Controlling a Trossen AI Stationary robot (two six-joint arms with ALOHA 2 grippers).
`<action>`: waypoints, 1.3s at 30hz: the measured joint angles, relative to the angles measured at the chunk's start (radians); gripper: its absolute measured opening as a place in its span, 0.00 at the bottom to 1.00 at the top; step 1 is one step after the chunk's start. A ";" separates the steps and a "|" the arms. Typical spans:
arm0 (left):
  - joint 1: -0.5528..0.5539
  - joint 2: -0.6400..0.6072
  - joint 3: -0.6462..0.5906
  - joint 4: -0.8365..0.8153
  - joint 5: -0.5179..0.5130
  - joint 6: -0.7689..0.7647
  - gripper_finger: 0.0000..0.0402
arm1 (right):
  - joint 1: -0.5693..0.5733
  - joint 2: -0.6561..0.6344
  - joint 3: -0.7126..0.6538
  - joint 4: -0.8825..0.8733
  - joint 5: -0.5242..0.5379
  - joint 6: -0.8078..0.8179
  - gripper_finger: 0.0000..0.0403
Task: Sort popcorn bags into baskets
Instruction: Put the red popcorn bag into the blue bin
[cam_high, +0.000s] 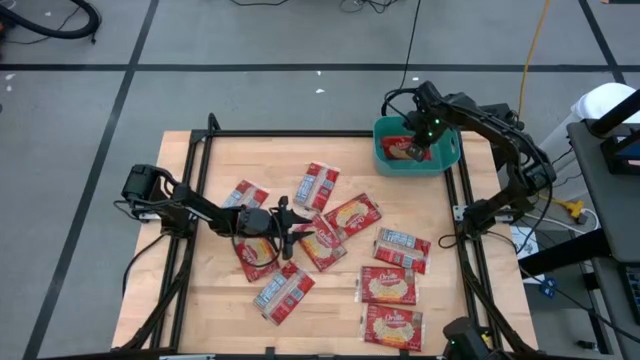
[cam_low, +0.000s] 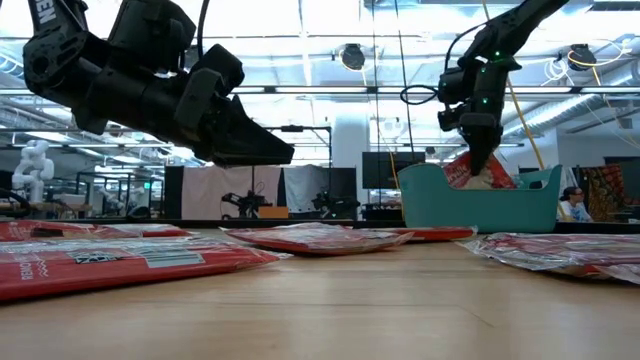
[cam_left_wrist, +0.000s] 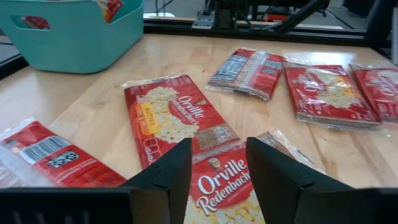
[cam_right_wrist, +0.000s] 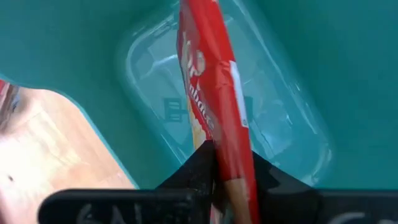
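While the right gripper (cam_high: 418, 143) hangs over the teal basket (cam_high: 444, 158) at the desk's (cam_high: 220, 300) far right corner, its jaws are clamped on a popcorn bag (cam_right_wrist: 214, 93), edge-on between the pads. That bag extends out past the jaws into the tub, whose clear bottom lies beyond them in the right wrist view. Low view: right gripper (cam_low: 478, 150) points down at the basket (cam_low: 480, 205), red bag just under the jaws, above the rim. Cannot tell if the bag touches the tub floor.

Left gripper (cam_high: 293, 228) sits low over mid-desk, jaws spread, nothing between them. In the left wrist view a face-up bag (cam_left_wrist: 227, 190) lies right under and between the open fingers (cam_left_wrist: 171, 177). Just ahead of the jaws, slightly to one side, another face-up bag (cam_left_wrist: 174, 118). A label-side bag (cam_left_wrist: 53, 158) lies off to the side of the jaws. Farther ahead of them: a label-side bag (cam_left_wrist: 245, 71) and a face-up bag (cam_left_wrist: 329, 93), right up against each other. Basket (cam_left_wrist: 74, 37) well ahead of the left jaws, off to one side.

High view: other bags lie loose and flat on the desk, none touching the basket.
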 joint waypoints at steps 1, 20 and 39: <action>0.000 0.000 0.000 0.000 0.000 0.000 0.38 | -0.002 0.000 0.000 0.001 0.000 -0.001 0.11; 0.000 0.000 0.000 0.001 0.000 0.007 0.50 | 0.000 -0.001 -0.077 0.139 0.111 0.013 0.37; 0.143 -0.051 0.006 -0.193 0.015 -0.054 0.41 | 0.423 -0.398 -0.196 0.442 0.104 0.295 0.38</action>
